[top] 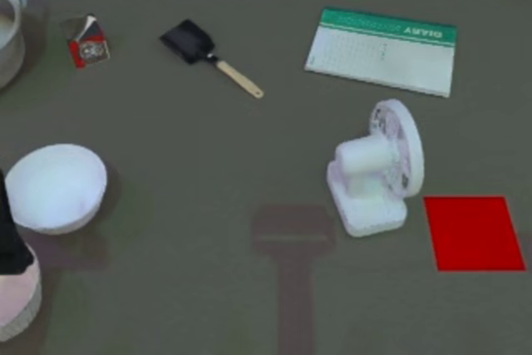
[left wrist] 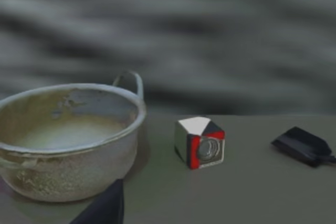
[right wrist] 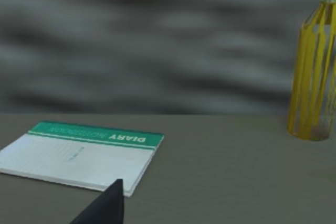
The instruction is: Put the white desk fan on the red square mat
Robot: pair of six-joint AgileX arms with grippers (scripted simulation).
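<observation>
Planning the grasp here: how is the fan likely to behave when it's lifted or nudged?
The fan looks rigid plastic, so probably light and stiff. Its big round cage stands at one edge of a smallish base, so a push up high may tip it. The thin grille seems fragile; gripping the motor housing looks safer. The mat lies just beside it.

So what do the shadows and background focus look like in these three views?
Top view: a dark T-shaped shadow falls on the table left of the white desk fan; the bowl casts a soft one. Both wrist views: the backdrop is streaky and blurred, while the pot and diary read clearly.
</observation>
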